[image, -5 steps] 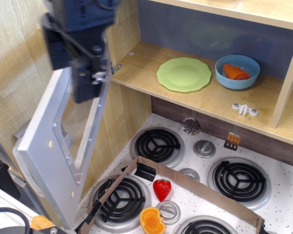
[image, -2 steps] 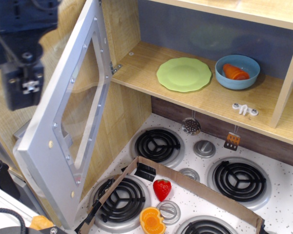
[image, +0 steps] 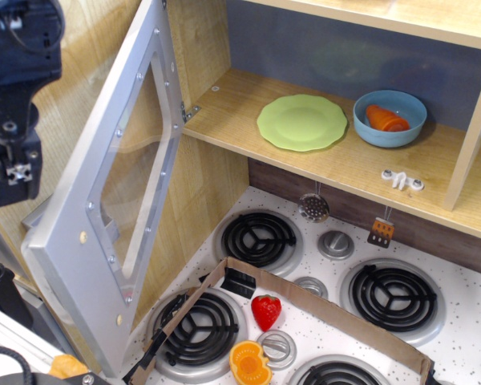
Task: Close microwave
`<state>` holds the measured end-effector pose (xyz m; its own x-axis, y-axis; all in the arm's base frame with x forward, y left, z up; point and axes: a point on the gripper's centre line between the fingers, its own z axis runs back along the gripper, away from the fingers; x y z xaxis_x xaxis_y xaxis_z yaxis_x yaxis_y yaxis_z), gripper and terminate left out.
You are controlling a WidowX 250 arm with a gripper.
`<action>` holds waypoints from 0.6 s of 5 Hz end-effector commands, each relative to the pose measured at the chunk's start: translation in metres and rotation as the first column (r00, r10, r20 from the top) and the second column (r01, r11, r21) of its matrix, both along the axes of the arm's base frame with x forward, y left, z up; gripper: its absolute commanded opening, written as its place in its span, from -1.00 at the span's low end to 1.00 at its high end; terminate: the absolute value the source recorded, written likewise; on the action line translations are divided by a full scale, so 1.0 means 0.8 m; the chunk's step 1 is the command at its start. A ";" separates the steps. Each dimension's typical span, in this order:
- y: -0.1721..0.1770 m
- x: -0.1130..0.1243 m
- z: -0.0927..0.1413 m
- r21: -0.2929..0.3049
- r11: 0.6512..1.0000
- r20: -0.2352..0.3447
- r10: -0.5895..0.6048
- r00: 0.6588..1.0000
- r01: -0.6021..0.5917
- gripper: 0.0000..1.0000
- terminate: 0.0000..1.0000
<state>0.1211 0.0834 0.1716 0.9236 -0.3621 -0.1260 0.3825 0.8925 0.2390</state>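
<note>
The microwave is a wooden compartment [image: 224, 120] whose silver-grey door [image: 72, 249] with a clear window [image: 136, 160] stands wide open, swung out to the left with its inner, screwed face showing. Its handle and buttons are hidden on the far face. My dark gripper [image: 12, 172] hangs at the far left, beside the door's outer side near its free edge. I cannot tell whether it touches the door or how its fingers stand. It holds nothing that shows.
Inside the compartment lie a green plate [image: 302, 122] and a blue bowl [image: 390, 118] with an orange item. Below is a stove with black burners [image: 259, 238], a cardboard box wall [image: 321, 301], a strawberry [image: 265, 310] and an orange half [image: 250, 362].
My gripper has moved from in front of the door's top to the left and down, and is now beside the door's outer side. The door has not visibly swung.
</note>
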 end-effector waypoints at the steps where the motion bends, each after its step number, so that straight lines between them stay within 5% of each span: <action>1: 0.005 0.018 -0.013 -0.028 1.000 0.051 0.004 0.999 -0.003 1.00 -1.00; 3: -0.009 0.051 -0.024 -0.075 0.996 0.189 -0.031 0.982 0.046 1.00 -1.00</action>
<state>0.1578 0.0762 0.1443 0.9164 -0.3928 0.0774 0.3680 0.9026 0.2234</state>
